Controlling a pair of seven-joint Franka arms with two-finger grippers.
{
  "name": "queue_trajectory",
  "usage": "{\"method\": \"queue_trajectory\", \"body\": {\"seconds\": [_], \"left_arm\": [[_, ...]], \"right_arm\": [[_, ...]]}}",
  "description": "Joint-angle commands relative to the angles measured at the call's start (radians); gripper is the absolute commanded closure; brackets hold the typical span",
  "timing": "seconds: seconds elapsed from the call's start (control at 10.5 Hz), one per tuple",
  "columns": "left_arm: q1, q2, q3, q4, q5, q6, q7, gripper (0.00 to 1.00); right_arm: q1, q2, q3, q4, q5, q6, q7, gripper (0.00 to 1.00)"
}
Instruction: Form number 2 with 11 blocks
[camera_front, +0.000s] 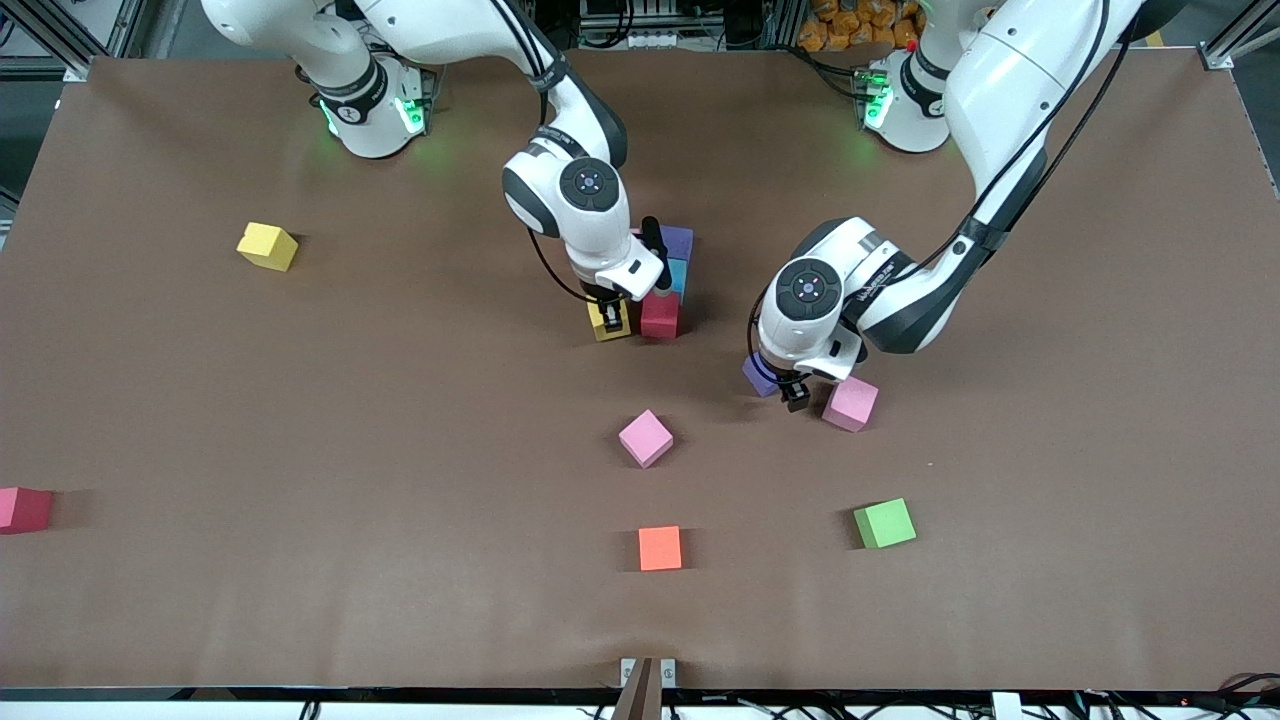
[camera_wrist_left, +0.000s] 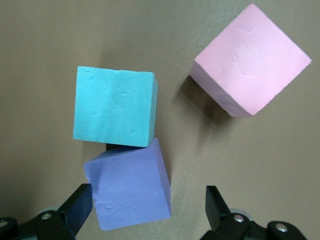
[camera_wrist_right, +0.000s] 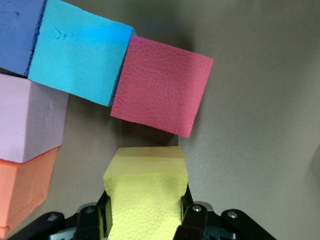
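The right arm's wrist hides much of the started number 2 (camera_front: 668, 285) mid-tabletop: only a purple, a light blue and a red cube (camera_front: 660, 316) peek out. The right pincer (camera_front: 608, 318) grips a yellow cube (camera_wrist_right: 145, 200) beside the red one, seemingly just above the brown tabletop (camera_front: 300, 420). The left pincer (camera_front: 790, 390) hangs open around a purple cube (camera_wrist_left: 130, 190); a light blue cube (camera_wrist_left: 114, 106) touches it, hidden in the front view.

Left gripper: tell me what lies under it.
Under the open left gripper: a purple foam cube touching a light blue foam cube, on the brown table. The gripper's fingers cover the table beneath them.
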Motion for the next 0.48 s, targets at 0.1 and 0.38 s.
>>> {"method": "queue_trajectory", "body": {"seconds": [0.1,0.38], "left_arm": [[-0.013,-0.004,0.000,-0.011,-0.008,0.002,-0.098,0.00],[-0.018,0.001,0.000,-0.011,-0.008,0.002,-0.104,0.00]], "right_arm": [[0.027,0.015,-0.004,0.018,0.021,0.001,0.054,1.00],[0.043,0.034,-0.004,0.044,0.043,-0.003,0.064,1.00]]}}
